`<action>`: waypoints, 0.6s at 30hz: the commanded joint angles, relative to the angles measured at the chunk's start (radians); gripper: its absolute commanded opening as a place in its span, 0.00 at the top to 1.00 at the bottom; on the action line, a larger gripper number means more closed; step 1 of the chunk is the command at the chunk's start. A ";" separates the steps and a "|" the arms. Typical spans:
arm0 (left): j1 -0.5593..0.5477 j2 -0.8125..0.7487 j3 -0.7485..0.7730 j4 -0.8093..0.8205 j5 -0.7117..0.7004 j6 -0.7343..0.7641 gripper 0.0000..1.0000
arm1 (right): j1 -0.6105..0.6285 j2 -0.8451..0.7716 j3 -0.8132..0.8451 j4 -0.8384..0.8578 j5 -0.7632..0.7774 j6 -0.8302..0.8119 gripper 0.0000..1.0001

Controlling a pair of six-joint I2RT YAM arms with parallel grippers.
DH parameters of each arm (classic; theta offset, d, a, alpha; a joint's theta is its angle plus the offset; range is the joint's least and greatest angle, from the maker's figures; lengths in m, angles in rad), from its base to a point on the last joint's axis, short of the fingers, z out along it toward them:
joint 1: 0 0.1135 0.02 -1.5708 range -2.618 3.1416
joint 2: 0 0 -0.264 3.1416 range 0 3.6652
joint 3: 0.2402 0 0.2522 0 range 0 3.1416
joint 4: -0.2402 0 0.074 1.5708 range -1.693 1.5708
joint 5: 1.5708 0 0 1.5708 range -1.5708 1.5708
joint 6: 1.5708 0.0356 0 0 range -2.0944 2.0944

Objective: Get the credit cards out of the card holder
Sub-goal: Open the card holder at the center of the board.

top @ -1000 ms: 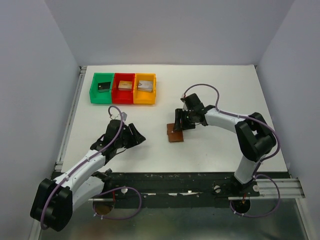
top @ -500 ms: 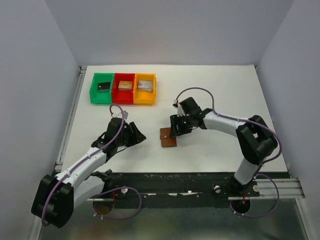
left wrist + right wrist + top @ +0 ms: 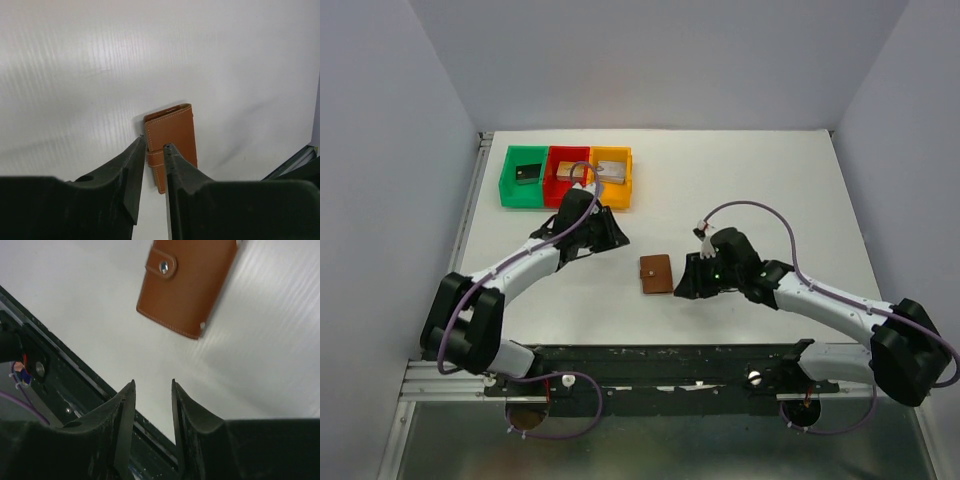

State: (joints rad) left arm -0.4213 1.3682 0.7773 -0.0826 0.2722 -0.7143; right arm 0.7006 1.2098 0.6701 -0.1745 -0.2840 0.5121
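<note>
I have the holder [image 3: 656,274] lying shut on the table [image 3: 770,190] between the left gripper [image 3: 155,149] and right gripper [image 3: 153,385], both part-open and empty, no cards showing, so I judge the next move is unsnapping its tab [image 3: 162,265].

**Left arm** [image 3: 510,272]: white links, black joints. It reached forward from its base and slanted away to the right, with the wrist at the far end of the reach.

**Left gripper** [image 3: 609,238]: black, two fingers, pointed right and slightly down. The jaws stood a narrow gap apart (nothing lay between them, by its own wrist camera).

**Right arm** [image 3: 825,303]: same make. It stretched low and leftward from its base, with the forearm nearly level.

**Right gripper** [image 3: 686,281]: black, aimed left. The jaws were parted somewhat wider than the left pair and held nothing.

The two grippers stood well apart.
</note>
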 commanded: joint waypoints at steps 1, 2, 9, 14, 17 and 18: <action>-0.010 0.164 0.141 -0.008 0.094 0.055 0.70 | 0.065 -0.004 -0.070 0.059 0.052 0.085 0.60; -0.011 0.189 0.170 -0.017 0.090 0.061 0.72 | 0.077 -0.003 -0.085 0.064 0.063 0.095 0.62; -0.031 0.337 0.319 -0.078 0.045 0.111 0.79 | 0.119 0.066 -0.132 0.115 0.095 0.152 0.74; -0.050 0.422 0.370 -0.097 0.015 0.121 0.84 | 0.120 0.151 -0.153 0.185 0.117 0.212 0.85; -0.062 0.462 0.376 -0.103 -0.002 0.125 0.87 | 0.120 0.200 -0.139 0.214 0.114 0.235 0.93; -0.065 0.471 0.376 -0.106 -0.008 0.128 0.88 | 0.120 0.214 -0.133 0.216 0.114 0.236 0.96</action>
State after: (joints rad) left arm -0.4667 1.7889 1.1393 -0.1444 0.3035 -0.6128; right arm 0.8127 1.3762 0.5312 -0.0303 -0.2039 0.6998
